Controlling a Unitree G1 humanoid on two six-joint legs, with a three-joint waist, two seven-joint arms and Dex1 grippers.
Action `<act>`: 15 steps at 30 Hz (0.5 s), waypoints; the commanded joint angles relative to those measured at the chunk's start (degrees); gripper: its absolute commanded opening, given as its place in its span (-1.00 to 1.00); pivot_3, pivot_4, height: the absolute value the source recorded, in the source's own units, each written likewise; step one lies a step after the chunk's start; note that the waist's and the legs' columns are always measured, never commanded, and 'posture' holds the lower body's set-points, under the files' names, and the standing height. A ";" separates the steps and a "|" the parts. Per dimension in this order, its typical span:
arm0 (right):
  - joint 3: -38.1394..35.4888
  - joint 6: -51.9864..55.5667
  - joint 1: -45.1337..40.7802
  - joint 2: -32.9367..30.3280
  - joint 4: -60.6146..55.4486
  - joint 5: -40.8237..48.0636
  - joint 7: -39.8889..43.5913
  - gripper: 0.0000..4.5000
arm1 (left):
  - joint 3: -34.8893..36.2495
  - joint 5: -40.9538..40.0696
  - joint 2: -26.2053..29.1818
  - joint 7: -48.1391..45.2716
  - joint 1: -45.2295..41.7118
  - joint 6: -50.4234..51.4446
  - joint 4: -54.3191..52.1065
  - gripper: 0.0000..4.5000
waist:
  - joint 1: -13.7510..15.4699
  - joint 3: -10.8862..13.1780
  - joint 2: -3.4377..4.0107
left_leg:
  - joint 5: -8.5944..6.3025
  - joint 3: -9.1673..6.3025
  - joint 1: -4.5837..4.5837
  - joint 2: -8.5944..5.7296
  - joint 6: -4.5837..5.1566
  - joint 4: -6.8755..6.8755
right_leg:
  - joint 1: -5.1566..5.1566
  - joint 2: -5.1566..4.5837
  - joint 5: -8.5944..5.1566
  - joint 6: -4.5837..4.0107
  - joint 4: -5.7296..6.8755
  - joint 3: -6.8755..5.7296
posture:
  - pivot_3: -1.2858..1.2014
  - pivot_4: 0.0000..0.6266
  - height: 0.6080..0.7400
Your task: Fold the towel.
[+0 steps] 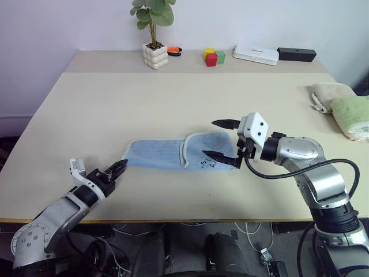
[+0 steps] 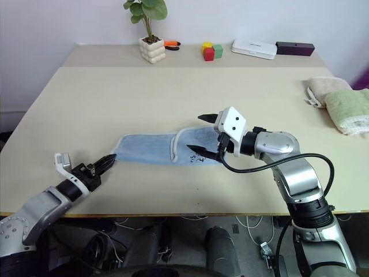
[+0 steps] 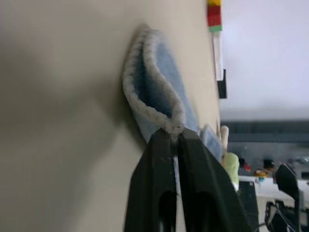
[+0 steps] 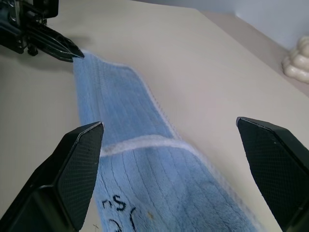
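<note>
The light blue towel (image 1: 167,153) lies on the table (image 1: 115,104) as a long strip, its right end doubled over with a whitish hem across it. A dark handwritten mark (image 1: 207,165) sits near its front right corner. My left gripper (image 1: 122,165) is at the strip's left end; in the left wrist view its tips (image 3: 175,135) are shut on the towel's hem corner. My right gripper (image 1: 208,138) hovers open just above the right end, one finger to each side of the cloth (image 4: 145,179), holding nothing.
A beige folded towel (image 1: 331,92) and a green one (image 1: 353,112) lie at the table's right edge. Along the back stand a potted plant (image 1: 154,55), coloured blocks (image 1: 213,56), a white box (image 1: 255,54) and a black box (image 1: 296,54).
</note>
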 commanded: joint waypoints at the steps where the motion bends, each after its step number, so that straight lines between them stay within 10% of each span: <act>1: -0.60 -1.20 -0.74 0.16 -0.36 -0.25 -0.73 1.00 | 0.21 1.65 1.13 -1.30 -0.38 0.23 0.35 -0.97 | 0.02 0.00 -0.01 | 0.00 0.00 0.00 0.00 0.00 0.00 | -0.01 0.01 0.00 0.00 0.00 0.00 | 0.03 -0.52 0.92; 15: -12.25 -0.62 4.87 -8.14 4.82 5.71 4.77 1.00 | -13.63 28.65 7.31 -36.16 -21.38 -0.92 -6.25 -0.97 | 0.02 0.26 -0.29 | -0.07 0.06 -0.18 -0.12 0.10 -0.07 | 0.23 0.05 0.07 -0.02 -0.56 -0.13 | 0.03 -0.52 0.92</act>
